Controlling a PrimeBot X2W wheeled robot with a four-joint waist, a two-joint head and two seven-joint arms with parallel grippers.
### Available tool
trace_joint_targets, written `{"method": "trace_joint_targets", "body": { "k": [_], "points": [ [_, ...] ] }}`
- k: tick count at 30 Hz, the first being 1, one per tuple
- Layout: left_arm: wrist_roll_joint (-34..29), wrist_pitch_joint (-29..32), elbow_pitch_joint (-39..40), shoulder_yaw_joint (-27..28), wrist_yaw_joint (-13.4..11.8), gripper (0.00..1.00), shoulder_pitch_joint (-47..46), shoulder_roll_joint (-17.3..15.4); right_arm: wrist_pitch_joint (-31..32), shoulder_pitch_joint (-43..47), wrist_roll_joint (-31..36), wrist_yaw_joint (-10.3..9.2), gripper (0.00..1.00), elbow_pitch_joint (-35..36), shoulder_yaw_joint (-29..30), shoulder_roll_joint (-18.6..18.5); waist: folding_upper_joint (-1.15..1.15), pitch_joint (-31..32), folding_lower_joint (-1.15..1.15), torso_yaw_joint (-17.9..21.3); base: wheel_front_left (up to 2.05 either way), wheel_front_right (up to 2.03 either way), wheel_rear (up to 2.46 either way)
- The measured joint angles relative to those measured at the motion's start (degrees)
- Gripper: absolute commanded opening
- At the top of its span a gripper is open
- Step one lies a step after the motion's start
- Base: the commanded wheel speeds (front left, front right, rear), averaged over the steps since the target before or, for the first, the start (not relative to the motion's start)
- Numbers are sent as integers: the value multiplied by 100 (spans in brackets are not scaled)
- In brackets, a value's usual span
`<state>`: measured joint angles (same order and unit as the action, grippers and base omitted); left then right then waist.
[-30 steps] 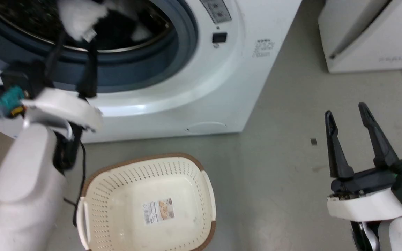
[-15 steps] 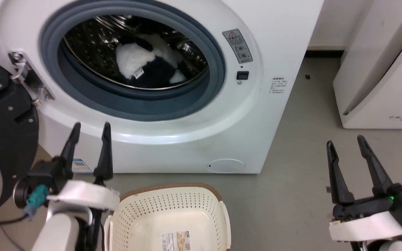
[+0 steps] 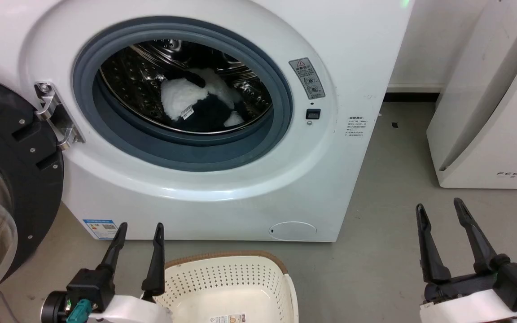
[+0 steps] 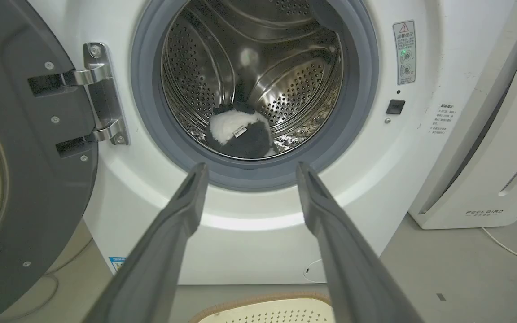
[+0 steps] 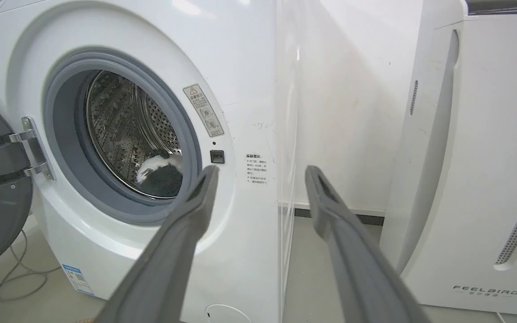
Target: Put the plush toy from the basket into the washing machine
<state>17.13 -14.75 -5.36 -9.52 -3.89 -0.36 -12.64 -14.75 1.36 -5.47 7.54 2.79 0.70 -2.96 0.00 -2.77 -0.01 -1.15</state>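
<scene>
L hand (image 3: 141, 226) sits low at the left of the head view, fingers (image 3: 156, 260) pointing up, jaws fully open w/ a clear gap and nothing btwn them. It hangs just at the left end of the basket (image 3: 222, 280); can't tell if a finger touches the rim. R hand (image 3: 439, 205) is low at the right, spread about as wide, also holding nothing, over the grey floor (image 3: 384, 260) and well apart from the basket.

The basket stands on the floor just in front of the washing machine (image 3: 352, 54), below its porthole; a label sticker (image 3: 228, 319) shows on its bottom.

The machine's door (image 3: 11, 148) is swung open to the left on a metal hinge (image 3: 54, 114). The plush toy (image 3: 204, 110) lies inside the steel drum (image 3: 137, 76), down at the bottom near the front edge, behind the grey gasket (image 3: 285, 103), white tag (image 3: 187, 112) showing. It's well apart from both hands.

A white FEELBIRD appliance (image 3: 501, 112) stands on the floor to the machine's right.
</scene>
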Motion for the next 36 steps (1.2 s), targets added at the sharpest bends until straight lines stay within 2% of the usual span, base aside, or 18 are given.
{"method": "trace_joint_targets", "body": {
  "k": [14, 15, 36],
  "points": [
    [-321, 0, 66, 163, 133, 100, 135, 202, 0, 98, 1, 0, 100, -58, -12, 0, 0, 33, 1, 26, 0, 0, 0],
    [-344, 0, 71, 180, 141, 0, 135, 230, 0, 98, 1, 0, 0, -60, -11, 0, 0, 34, 1, 30, 0, 0, 0],
    [-456, 177, 89, 237, 156, 0, 134, 307, 164, 95, 43, 0, 0, -62, -10, 0, 0, 65, 1, 43, 0, 0, 0]
  ]
}}
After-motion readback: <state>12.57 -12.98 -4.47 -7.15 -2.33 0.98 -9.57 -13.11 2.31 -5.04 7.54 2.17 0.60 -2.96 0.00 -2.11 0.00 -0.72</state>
